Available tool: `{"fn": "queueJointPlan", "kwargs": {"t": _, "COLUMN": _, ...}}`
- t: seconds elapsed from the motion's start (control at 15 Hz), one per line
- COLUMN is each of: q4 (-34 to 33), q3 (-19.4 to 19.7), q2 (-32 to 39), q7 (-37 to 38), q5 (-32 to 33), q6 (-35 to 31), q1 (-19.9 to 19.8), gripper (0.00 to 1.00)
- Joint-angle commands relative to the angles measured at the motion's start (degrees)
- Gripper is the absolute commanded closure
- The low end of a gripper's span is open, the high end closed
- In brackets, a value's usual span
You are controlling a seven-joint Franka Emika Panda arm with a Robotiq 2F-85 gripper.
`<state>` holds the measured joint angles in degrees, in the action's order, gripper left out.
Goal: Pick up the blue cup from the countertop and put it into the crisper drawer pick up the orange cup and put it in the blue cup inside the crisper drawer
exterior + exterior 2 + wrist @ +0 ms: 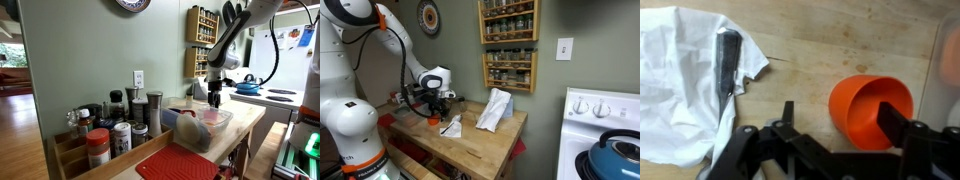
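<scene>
The orange cup (868,98) lies on the wooden countertop in the wrist view, its mouth turned toward the camera. My gripper (840,116) is open and low over it. One finger is in front of the cup's mouth and the other is outside its left wall. In both exterior views the gripper (215,99) (440,108) hangs low at the countertop. The clear crisper drawer (222,122) stands on the counter by the gripper. A dark blue shape (185,113) shows inside it, likely the blue cup.
A crumpled white bag (685,75) lies left of the orange cup, and also shows in an exterior view (495,108). A red ribbed mat (178,163) and several spice jars (110,130) sit at the counter's near end. A light blue kettle (616,155) is on the stove.
</scene>
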<state>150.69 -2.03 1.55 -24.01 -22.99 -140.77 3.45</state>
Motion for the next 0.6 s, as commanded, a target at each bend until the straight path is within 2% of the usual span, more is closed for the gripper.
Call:
{"fn": "queueJointPlan", "kwargs": {"t": 0.0, "q4": 0.82, "q3": -1.23, "q2": 1.64, "q7": 0.20, "q5": -2.24, "q6": -4.57, "q1": -0.13, "gripper": 0.47}}
{"fn": "queueJointPlan", "kwargs": {"t": 0.2, "q4": 0.92, "q3": -1.66, "q2": 1.87, "q7": 0.25, "q5": -1.94, "q6": -5.72, "q1": -0.39, "gripper": 0.70}}
{"fn": "queueJointPlan", "kwargs": {"t": 0.4, "q4": 0.88, "q3": -1.84, "q2": 0.55, "q7": -1.09, "q5": -2.51, "q6": -4.13, "q1": -0.73, "gripper": 0.92}}
{"fn": "queueJointPlan", "kwargs": {"t": 0.47, "q4": 0.95, "q3": -1.76, "q2": 0.07, "q7": -0.78, "q5": -1.85, "q6": -4.00, "q1": -0.75, "gripper": 0.98}}
{"fn": "queueJointPlan", "kwargs": {"t": 0.53, "q4": 0.89, "q3": -1.67, "q2": -0.87, "q7": -1.26, "q5": -1.69, "q6": -2.98, "q1": -0.85, "gripper": 1.00}}
